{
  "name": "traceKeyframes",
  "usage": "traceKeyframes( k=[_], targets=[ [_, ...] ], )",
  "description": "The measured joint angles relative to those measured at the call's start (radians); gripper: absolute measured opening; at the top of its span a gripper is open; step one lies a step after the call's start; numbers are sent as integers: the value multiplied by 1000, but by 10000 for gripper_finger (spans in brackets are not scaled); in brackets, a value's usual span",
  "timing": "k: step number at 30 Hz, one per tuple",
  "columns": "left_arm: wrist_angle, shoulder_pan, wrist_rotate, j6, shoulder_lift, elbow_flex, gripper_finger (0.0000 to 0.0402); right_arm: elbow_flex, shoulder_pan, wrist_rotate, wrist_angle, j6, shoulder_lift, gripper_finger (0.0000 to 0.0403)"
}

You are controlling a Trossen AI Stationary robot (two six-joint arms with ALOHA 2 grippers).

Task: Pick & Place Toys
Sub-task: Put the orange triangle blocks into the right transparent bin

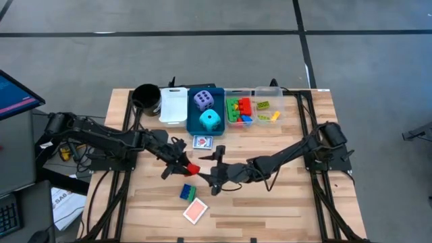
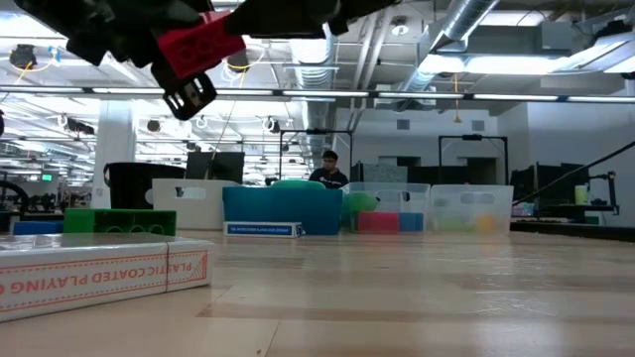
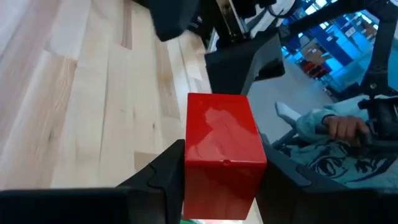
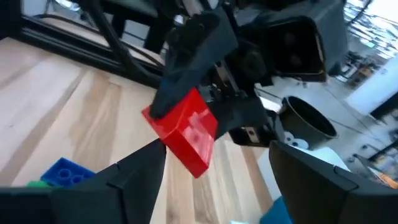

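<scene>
Nearest, a red-backed card pack (image 1: pixel 195 211) and a blue-green brick stack (image 1: pixel 186 192) lay on the table (image 1: pixel 283 202), in front of the red brick (image 1: pixel 193 169). Left gripper (image 1: pixel 185 167) clamped that red brick, lifted clear above the table. Right gripper (image 1: pixel 212 174) sat just beside the brick, fingers spread, facing it. Likely a mid-air handover or carry step; next needed transport beyond the brick to the clear bin (image 1: pixel 241 111) holding bricks.
</scene>
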State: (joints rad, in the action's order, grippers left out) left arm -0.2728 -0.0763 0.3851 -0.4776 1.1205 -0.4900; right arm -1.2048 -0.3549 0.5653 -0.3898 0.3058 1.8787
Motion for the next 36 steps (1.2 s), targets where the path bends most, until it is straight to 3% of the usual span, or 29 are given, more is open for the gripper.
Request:
traceKeyframes(
  k=[7, 36],
  targets=[
    [-63, 20, 26, -27, 1, 1, 137, 0, -20, -61, -1, 39, -2, 282],
    [-158, 1, 30, -88, 1, 2, 137, -50, 80, -270, 8, 125, -4, 282]
  ],
)
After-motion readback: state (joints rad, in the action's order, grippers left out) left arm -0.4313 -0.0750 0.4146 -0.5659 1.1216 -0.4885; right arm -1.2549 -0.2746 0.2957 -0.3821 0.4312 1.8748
